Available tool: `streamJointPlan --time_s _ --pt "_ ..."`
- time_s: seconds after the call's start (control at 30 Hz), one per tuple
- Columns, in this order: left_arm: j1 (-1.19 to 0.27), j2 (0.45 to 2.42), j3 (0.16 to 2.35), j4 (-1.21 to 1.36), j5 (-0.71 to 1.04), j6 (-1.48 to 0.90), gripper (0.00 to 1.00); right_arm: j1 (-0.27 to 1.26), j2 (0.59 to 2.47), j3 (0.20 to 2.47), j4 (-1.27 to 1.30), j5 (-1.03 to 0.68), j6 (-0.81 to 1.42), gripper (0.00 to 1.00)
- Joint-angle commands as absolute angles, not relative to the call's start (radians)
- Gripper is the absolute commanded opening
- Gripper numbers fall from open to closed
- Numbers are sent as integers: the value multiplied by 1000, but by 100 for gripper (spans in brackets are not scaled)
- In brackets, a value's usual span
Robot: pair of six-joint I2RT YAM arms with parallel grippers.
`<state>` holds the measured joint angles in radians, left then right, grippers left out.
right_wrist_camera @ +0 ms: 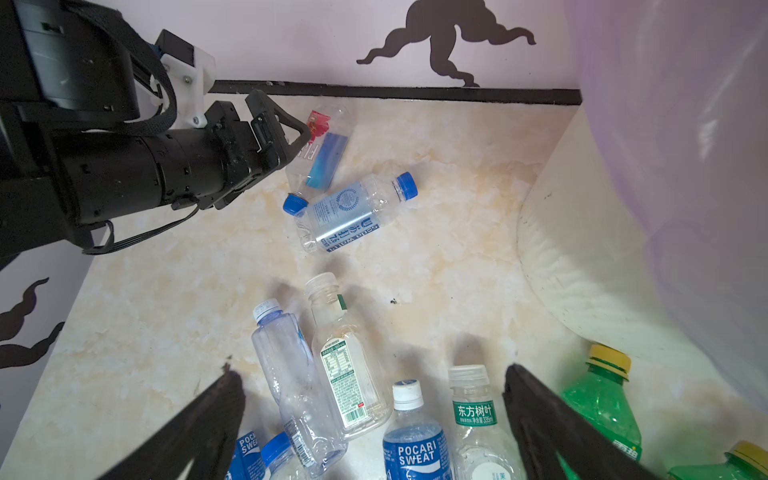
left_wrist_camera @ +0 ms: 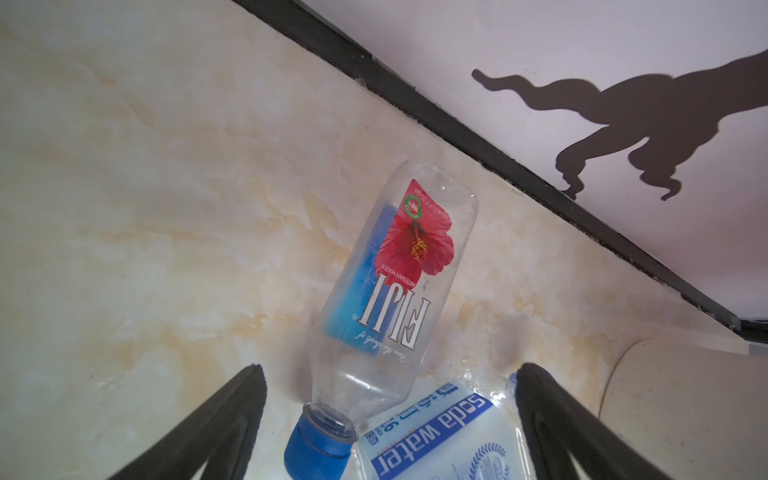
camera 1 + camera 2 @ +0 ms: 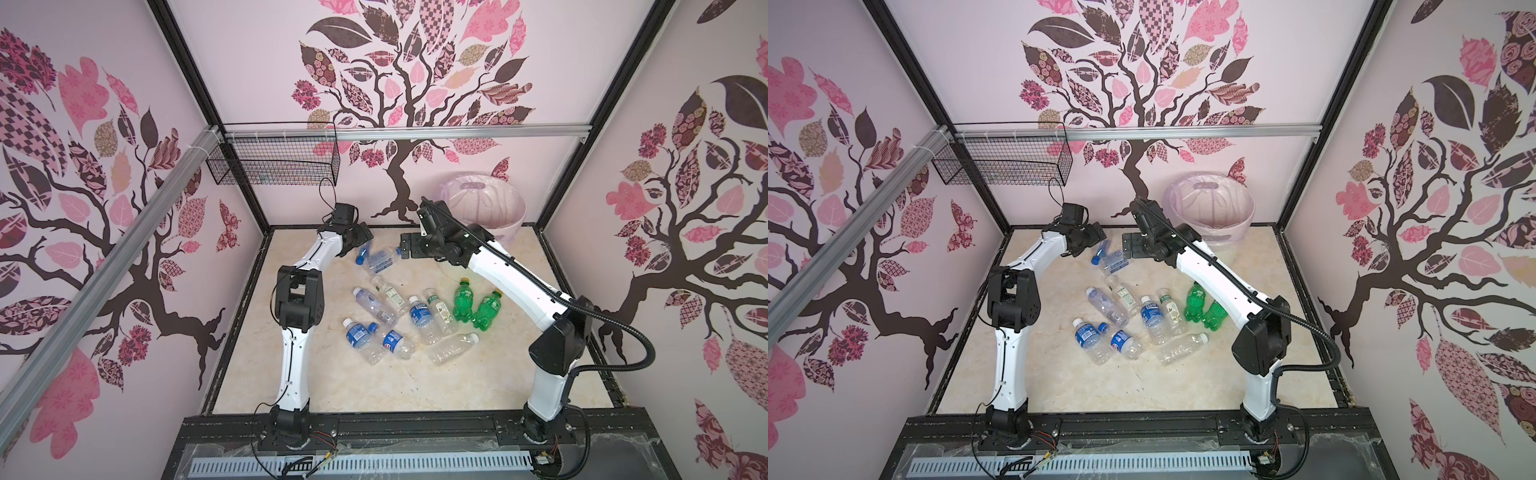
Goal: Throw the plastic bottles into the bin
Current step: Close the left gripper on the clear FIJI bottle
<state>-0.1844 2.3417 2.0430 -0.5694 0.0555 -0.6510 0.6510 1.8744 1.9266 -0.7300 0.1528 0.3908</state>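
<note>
Several plastic bottles (image 3: 395,320) lie on the marble table, two green ones (image 3: 463,301) with yellow caps among them. Apart at the back lie a Fiji bottle (image 2: 399,266) and a soda water bottle (image 2: 440,432), touching. My left gripper (image 2: 390,370) is open, its fingers spread either side of these two and gripping neither. My right gripper (image 3: 405,247) is open and empty beside the soda water bottle's (image 3: 380,259) cap end, raised above the table. The bin (image 3: 513,235), cream with a pale pink bag, stands at the back right behind the right arm.
A black wire mesh basket (image 3: 274,160) hangs on the back rail at the left. In the right wrist view the bin's wall (image 1: 582,257) is close beside the gripper. Walls enclose the table on three sides.
</note>
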Motion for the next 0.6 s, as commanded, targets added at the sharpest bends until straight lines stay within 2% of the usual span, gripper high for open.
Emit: streamJointPlan --time_s 0.0,0.27,0.57 --pt "-200 2376 2077 -575 65 -620 97 643 1914 1977 -761 127 411 100" --pt "-206 2428 2090 -582 66 -603 96 642 1911 1944 -762 105 431 100" --pt "-210 2475 2111 -575 77 -600 83 641 1901 1921 -781 110 432 100"
